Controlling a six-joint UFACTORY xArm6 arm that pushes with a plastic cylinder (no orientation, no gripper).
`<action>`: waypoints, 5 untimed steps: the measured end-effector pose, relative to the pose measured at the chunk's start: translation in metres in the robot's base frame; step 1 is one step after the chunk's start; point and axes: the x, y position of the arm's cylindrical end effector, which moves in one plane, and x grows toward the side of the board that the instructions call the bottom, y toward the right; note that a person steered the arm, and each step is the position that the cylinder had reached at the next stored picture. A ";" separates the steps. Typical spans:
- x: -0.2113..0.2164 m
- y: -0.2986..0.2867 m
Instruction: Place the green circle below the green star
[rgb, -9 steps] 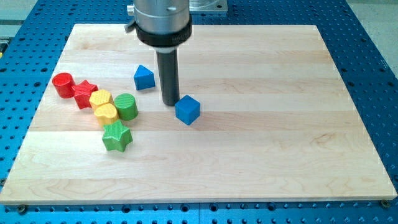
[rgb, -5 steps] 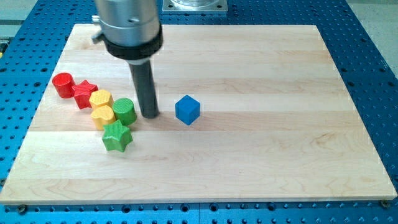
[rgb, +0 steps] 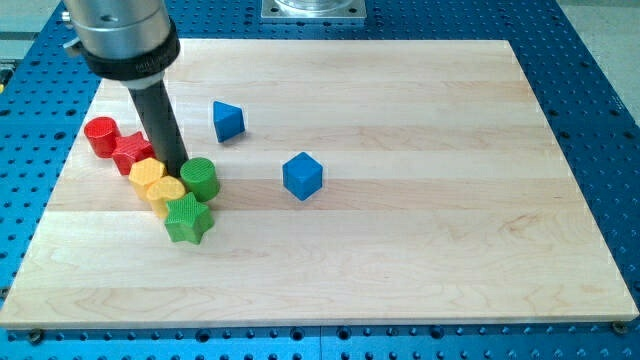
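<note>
The green circle (rgb: 200, 178) sits at the view's left, just above and to the right of the green star (rgb: 188, 219), touching it. My tip (rgb: 176, 174) is down on the board at the circle's left edge, between the circle and the yellow blocks (rgb: 156, 181). The rod rises from there toward the view's top left.
Two yellow blocks lie left of the circle, a red star (rgb: 131, 152) and a red cylinder (rgb: 100, 134) further up-left. A blue block (rgb: 229, 121) sits above the circle. A blue cube (rgb: 302, 176) sits near the middle. The wooden board (rgb: 450, 250) lies on a blue perforated table.
My tip has swept from beside the blue cube leftward past the green circle to its left side. The yellow blocks have shifted slightly left and down.
</note>
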 end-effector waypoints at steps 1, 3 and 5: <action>0.015 0.036; 0.063 0.120; 0.057 0.164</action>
